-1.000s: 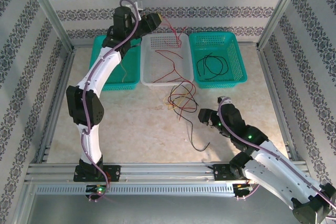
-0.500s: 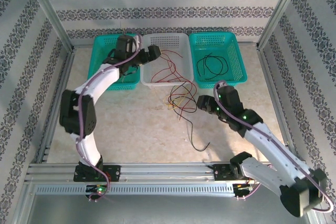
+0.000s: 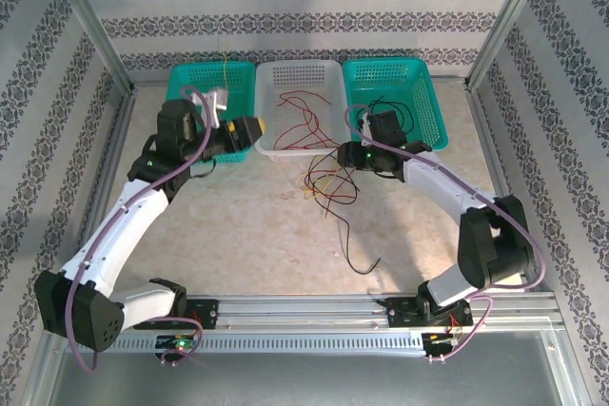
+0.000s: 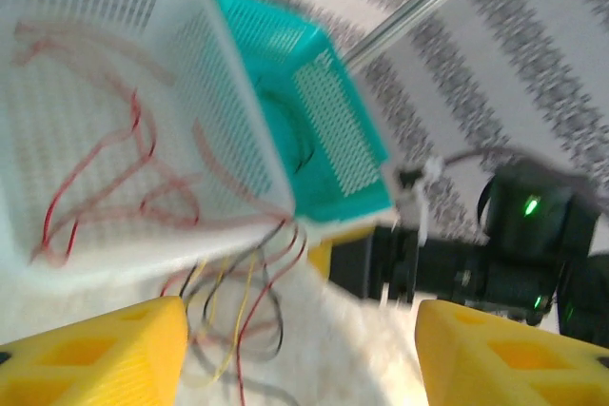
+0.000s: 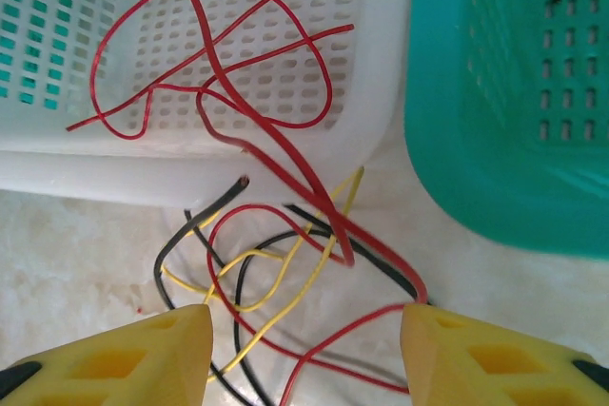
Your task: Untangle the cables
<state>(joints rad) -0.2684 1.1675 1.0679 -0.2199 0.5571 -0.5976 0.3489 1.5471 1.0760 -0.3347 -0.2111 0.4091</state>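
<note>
Your right gripper (image 5: 304,354) hangs with fingers spread wide over the tangled cables (image 3: 328,181): red, yellow and black strands on the table (image 3: 238,225), at 6 o'clock of the white basket (image 5: 114,173). More red strands lie inside that basket. Your left gripper (image 4: 300,349), fingers also apart, sits at the basket's 8 o'clock; its view is blurred, but it seems to hold nothing.

My right gripper (image 5: 303,358) hangs with its yellow fingers (image 5: 133,354) spread wide over the tangled cables (image 5: 271,278), red, yellow and black, on the pale table (image 5: 76,254). One red strand (image 5: 211,68) crosses the rim of the white basket (image 5: 190,176) from the red loops inside. A teal basket (image 5: 495,159) sits just beside it.
</note>
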